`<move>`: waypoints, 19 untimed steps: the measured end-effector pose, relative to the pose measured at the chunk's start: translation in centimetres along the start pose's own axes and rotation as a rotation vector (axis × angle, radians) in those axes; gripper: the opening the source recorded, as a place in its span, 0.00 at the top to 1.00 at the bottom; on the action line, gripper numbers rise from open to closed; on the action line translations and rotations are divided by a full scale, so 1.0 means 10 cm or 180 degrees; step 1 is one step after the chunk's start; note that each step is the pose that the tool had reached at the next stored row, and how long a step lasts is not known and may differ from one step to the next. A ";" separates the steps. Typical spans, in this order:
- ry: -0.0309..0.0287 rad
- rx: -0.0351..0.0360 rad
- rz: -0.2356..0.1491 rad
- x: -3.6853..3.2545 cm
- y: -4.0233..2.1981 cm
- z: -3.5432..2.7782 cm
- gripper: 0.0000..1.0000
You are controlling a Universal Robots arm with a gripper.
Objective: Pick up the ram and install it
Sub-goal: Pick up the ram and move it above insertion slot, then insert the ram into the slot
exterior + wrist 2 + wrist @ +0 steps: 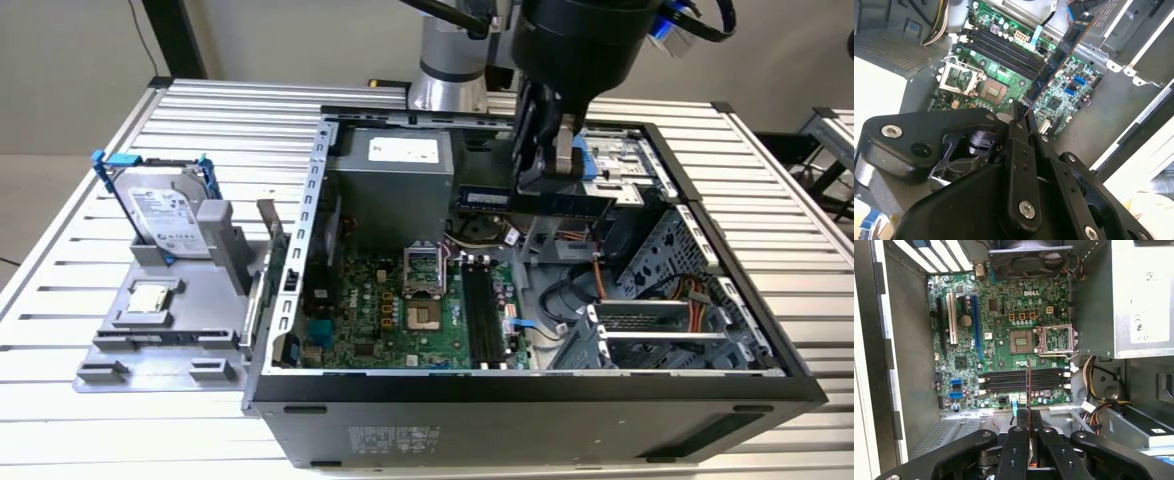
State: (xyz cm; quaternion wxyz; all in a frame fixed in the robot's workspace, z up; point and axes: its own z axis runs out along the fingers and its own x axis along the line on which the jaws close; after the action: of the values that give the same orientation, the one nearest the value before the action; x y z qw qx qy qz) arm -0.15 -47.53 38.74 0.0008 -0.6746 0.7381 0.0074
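Observation:
My gripper [550, 172] hangs over the open computer case [534, 385], shut on the ram [537, 200], a long thin bluish stick held level above the case's back half. In the second wrist view the ram [1059, 57] sticks out from the gripper [1021, 116] over the green motherboard [1064, 95]. In the first wrist view the ram [1028, 382] is seen edge-on, rising from the gripper [1029, 421] and crossing the row of black memory slots [1004, 380]. Those slots [483, 318] lie well below the stick, apart from it.
A grey power supply [394, 180] stands at the back of the case, with drive cages [667, 320] and cables on the exterior view's right. A hard drive [167, 215] in a blue-handled frame and a square processor chip [150, 297] sit on a grey fixture outside the case.

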 end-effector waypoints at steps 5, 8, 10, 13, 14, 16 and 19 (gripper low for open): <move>0.0000 0.0000 0.0000 -0.046 -0.014 0.000 1.00; 0.0000 0.0000 0.0000 -0.050 -0.014 0.000 1.00; 0.0000 0.0000 0.0000 -0.050 -0.014 0.001 1.00; 0.0000 0.0000 0.0000 -0.050 -0.014 0.001 1.00; 0.0000 0.0000 0.0000 -0.050 -0.014 0.001 1.00; 0.0000 0.0000 0.0000 -0.050 -0.014 0.002 1.00; 0.0000 0.0000 0.0000 -0.050 -0.014 0.002 1.00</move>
State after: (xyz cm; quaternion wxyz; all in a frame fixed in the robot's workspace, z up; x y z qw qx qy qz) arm 0.04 -47.05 38.73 0.0008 -0.6746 0.7381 0.0074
